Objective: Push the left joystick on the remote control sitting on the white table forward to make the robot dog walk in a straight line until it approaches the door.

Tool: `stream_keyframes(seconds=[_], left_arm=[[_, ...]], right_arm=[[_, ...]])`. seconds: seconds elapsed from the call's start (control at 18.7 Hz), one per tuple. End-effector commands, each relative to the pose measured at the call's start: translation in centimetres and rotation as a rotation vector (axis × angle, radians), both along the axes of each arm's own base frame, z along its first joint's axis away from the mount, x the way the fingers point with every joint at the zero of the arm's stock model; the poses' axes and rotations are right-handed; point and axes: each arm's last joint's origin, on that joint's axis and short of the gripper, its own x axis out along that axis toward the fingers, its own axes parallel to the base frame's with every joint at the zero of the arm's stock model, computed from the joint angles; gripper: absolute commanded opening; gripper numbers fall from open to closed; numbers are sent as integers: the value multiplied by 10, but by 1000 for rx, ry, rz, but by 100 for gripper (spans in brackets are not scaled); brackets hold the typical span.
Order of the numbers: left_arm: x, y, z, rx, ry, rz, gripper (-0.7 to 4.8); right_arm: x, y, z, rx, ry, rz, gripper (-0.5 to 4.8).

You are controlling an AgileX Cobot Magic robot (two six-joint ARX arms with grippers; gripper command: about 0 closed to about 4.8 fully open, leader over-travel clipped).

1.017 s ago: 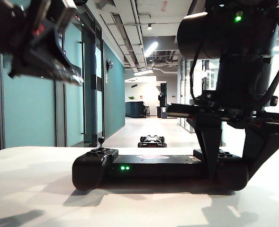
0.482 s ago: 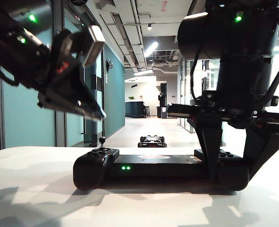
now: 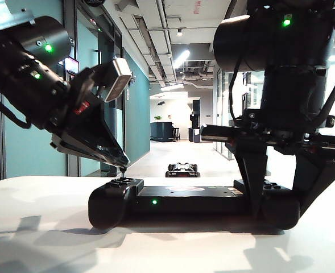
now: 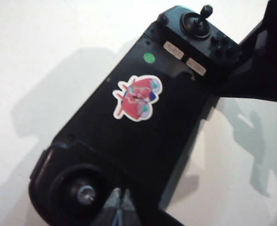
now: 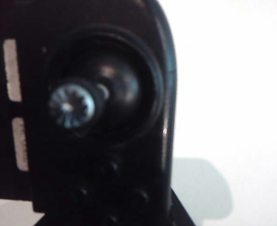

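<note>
Two grippers at one black remote control (image 3: 184, 200) on the white table (image 3: 36, 227).

From the left: the left gripper (image 3: 121, 165) slants down with its two fingers pinched to a narrow point, the tip at the cap of the left joystick (image 3: 121, 173); whether it touches I cannot tell. The remote control lies flat, one green light (image 3: 154, 201) lit on its front edge. In the left wrist view its top carries one red-and-white sticker (image 4: 137, 98) with no readable writing, one green dot (image 4: 149, 58) and two pale labels (image 4: 173, 50) too blurred to read. Beyond it, one robot dog (image 3: 182, 169) crouches on the corridor floor. At the right, the right gripper (image 3: 281, 170) stands over the remote control's right handle, one finger on each side gripping it.
</note>
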Motion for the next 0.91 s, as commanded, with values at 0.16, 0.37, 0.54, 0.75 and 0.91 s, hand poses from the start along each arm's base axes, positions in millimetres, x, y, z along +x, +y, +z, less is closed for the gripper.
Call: stream_keyframes(seconds=[0.16,0.37,0.54,0.75,0.91], left_arm=[[5,-3,-5,-6,-21,-3,-5],[8,-3,-8,6,-30,14,-5],[9,-4,-8,1,-41,15,-5],[11,-4,-10,-2,-45,17,-5],[12,-4,-10,12,-60,32,-5]], right_arm=[[-3,-2,-1,-9,32,-9,197],[-3,-2,-1,-9,32,-8,197],[-3,-2,-1,-9,32,-8,197],[-3,-1,-1,1,39,-6,197],[-3,-1,-1,6,43,-4,197]])
